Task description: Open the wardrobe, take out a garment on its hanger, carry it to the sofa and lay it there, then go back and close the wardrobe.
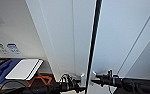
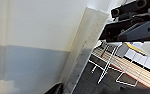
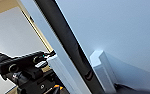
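Both grippers at small white vertical handles of tall white flat-door wardrobe [image 1: 66, 37]: left gripper [image 1: 79, 83], right gripper [image 1: 94, 79]. Finger spread: cannot tell. Dark gap between doors. Step: opening or closing, unclear. Next needs door swing.

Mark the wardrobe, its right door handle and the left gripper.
wardrobe [image 1: 61, 37]: head view, flat front of the left door.
right door handle [image 3: 101, 68]: right wrist view, its white face.
left gripper [image 1: 79, 83]: head view, at the left handle.
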Robot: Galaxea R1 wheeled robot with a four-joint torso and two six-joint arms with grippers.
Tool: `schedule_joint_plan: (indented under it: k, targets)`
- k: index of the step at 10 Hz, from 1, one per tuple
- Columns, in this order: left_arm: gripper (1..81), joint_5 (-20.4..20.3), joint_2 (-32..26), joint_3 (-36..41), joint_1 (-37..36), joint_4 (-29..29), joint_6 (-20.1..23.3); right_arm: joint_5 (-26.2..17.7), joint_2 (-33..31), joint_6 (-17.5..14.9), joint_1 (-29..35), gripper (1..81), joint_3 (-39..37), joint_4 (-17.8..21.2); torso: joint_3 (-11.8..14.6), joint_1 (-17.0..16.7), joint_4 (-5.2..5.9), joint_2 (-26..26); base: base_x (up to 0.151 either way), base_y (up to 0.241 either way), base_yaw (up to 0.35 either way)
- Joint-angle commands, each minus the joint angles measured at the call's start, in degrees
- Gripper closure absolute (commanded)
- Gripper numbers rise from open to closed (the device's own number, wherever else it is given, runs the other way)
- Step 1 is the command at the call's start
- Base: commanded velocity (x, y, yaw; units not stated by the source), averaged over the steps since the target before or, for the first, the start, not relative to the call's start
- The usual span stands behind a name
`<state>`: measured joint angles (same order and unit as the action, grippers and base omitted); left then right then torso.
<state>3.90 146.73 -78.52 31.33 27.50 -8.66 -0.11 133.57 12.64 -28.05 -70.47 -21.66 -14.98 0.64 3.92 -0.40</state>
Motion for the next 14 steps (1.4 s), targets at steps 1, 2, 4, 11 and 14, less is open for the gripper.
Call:
schedule_joint_plan:
  k: [1, 2, 4, 11, 14]
  targets:
    - [1.0, -0.65, 2.26, 12.34, -4.39, 0.45, 0.13, -11.05, 5.68, 1.77, 0.84, 1.0, 12.92, -2.95, 0.0, 0.0, 0.0, 0.0, 0.0, 0.0, 0.0]
    - [1.0, 0.32, 1.82, 13.21, -3.86, 0.97, 0.13, -11.84, 5.24, 1.77, 0.58, 1.0, 13.53, -3.83, 0.0, 0.0, 0.0, 0.0, 0.0, 0.0, 0.0]
    - [1.0, 0.49, 1.12, 14.71, -2.72, 1.33, 0.13, -11.84, 4.36, 1.77, -0.3, 1.0, 14.23, -4.53, 0.0, 0.0, 0.0, 0.0, 0.0, 0.0, 0.0]
    - [1.0, 2.08, -3.61, 21.03, 3.52, 4.67, 0.13, -11.84, 0.85, 1.86, -4.78, 1.0, 18.1, -7.86, 0.07, 0.0, 0.0, 0.0, 0.0, 0.0, 0.0]
    - [1.0, 1.64, -7.4, 23.93, 5.72, 5.37, 0.13, -11.5, 0.24, 1.86, -6.28, 1.0, 18.89, -8.4, 0.09, 0.0, 0.0, 0.0, 0.0, 0.0, 0.0]
